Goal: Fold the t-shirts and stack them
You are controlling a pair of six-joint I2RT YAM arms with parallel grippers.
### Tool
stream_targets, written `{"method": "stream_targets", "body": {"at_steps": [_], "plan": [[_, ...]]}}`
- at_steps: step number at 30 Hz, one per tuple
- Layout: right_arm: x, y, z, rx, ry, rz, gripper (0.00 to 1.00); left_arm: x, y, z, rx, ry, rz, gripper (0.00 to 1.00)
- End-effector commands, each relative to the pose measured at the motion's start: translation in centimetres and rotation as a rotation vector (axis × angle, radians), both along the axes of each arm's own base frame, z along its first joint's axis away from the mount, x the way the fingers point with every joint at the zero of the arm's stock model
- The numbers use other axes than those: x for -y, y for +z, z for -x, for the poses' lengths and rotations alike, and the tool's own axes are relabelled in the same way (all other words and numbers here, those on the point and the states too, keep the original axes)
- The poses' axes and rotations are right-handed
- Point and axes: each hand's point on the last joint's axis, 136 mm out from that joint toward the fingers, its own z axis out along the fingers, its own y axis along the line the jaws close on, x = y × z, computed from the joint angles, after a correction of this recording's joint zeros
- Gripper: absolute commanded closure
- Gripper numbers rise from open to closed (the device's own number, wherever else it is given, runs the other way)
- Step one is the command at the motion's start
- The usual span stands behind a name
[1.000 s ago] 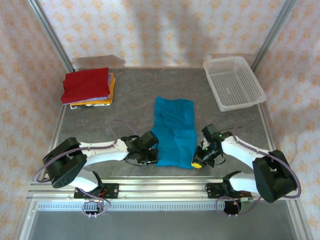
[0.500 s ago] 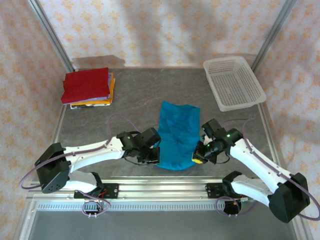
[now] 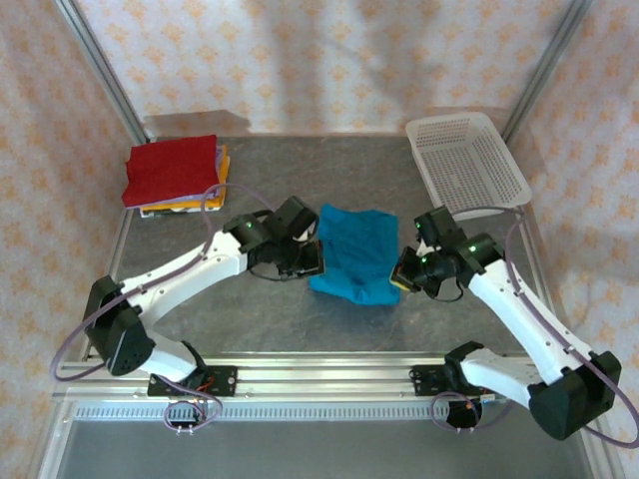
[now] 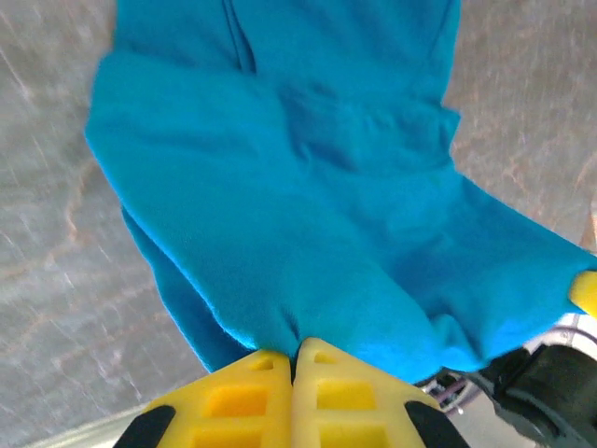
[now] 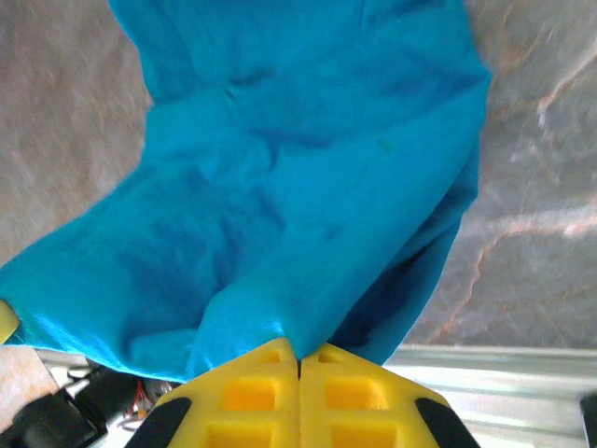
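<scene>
The left gripper (image 4: 292, 359) and right gripper (image 5: 298, 359) were each clamped on an edge of the blue shirt (image 3: 356, 254), which lay mid-table between them, seemingly doubled over. The folded shirts (image 3: 175, 175) sat stacked at the far-left corner.

The teal shirt (image 3: 355, 254) is soft, matt, creased cloth; the folded red shirt (image 3: 172, 168) looks much the same. The desk (image 3: 250, 319) is smooth, grey and marbled like stone. The basket (image 3: 469, 165) is white perforated plastic. The jaws are matt yellow plastic. The rail (image 3: 329, 384) is ribbed bare metal.
</scene>
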Motion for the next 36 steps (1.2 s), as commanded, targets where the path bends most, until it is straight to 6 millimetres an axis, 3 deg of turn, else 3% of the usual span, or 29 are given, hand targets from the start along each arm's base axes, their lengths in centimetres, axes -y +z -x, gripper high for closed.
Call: {"method": "stream_targets", "body": {"at_steps": [1,5,10,22,27,33,36], "plan": [[0.9,1.6,-3.0,0.102,-0.013,0.036,1.00,0.0,0.3,-2.0,0.009,-0.071,-0.036,1.00],[1.3,2.5,-5.1,0.135,-0.026,0.045,1.00,0.8,0.3,-4.0,0.003,-0.104,-0.042,1.00],[1.9,3.6,-7.3,0.197,-0.063,0.048,1.00,0.2,0.2,-7.0,0.008,-0.080,-0.025,1.00],[3.5,4.1,-12.8,0.231,-0.121,0.063,1.00,0.3,0.5,-11.9,0.008,-0.048,0.049,1.00],[3.7,2.4,-16.4,0.204,-0.131,0.032,1.00,0.1,-0.9,-14.7,-0.029,-0.033,0.077,1.00],[2.6,-1.5,-22.4,0.137,-0.066,0.045,1.00,-1.2,-5.2,-18.9,-0.107,-0.004,0.067,1.00],[3.4,-2.7,-25.3,0.140,-0.067,0.119,1.00,-1.7,-6.6,-21.5,-0.096,0.023,0.086,1.00]]}}
